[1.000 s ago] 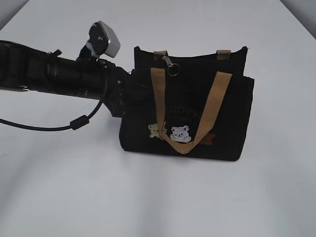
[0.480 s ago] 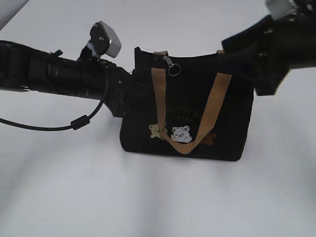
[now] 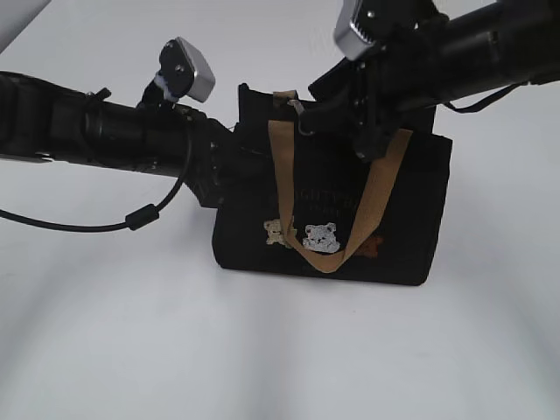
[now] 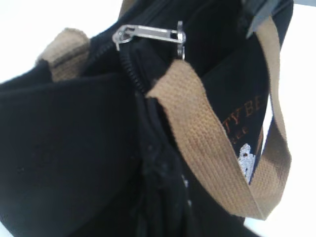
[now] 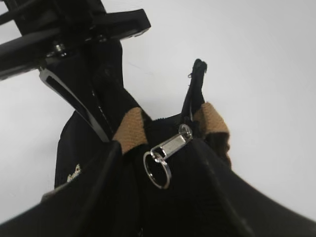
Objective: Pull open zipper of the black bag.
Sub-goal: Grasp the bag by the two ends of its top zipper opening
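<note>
Right gripper [image 5: 163,197] half open, empty, flanking silver zipper [image 5: 170,145]; left gripper clamps black bag [image 3: 394,219].

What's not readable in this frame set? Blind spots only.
- Left gripper: exterior view, fingers buried against the black bag end; left wrist view shows none.
- Zipper pull: exterior view, partly covered by the right gripper.
- Bag lettering: left wrist view, cut by the tan handle; exterior view, too faint.
- Right fingers: whether they touch the pull, unclear.
</note>
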`<state>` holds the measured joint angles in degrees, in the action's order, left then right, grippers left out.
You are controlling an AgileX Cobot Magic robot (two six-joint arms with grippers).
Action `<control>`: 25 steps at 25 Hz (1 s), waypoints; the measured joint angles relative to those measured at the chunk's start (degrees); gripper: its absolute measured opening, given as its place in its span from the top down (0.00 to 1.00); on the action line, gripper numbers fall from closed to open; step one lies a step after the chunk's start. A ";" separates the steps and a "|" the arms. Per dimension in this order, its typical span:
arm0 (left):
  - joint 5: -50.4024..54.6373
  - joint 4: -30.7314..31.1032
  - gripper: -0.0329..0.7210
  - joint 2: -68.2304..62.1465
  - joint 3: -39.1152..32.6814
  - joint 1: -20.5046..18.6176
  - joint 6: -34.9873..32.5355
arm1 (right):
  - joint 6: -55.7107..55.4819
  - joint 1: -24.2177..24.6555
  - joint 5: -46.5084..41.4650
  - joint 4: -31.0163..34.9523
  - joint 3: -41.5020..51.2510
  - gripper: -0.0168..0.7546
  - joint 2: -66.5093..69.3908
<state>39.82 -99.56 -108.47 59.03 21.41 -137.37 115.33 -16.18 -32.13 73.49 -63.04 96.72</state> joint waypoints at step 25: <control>0.01 -0.18 0.87 -0.02 0.00 0.07 0.00 | -39.64 13.87 -4.68 -17.43 -0.06 0.98 -6.01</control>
<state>39.82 -99.74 -108.48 59.03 21.48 -137.37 75.68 -2.32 -36.80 56.06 -63.10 90.71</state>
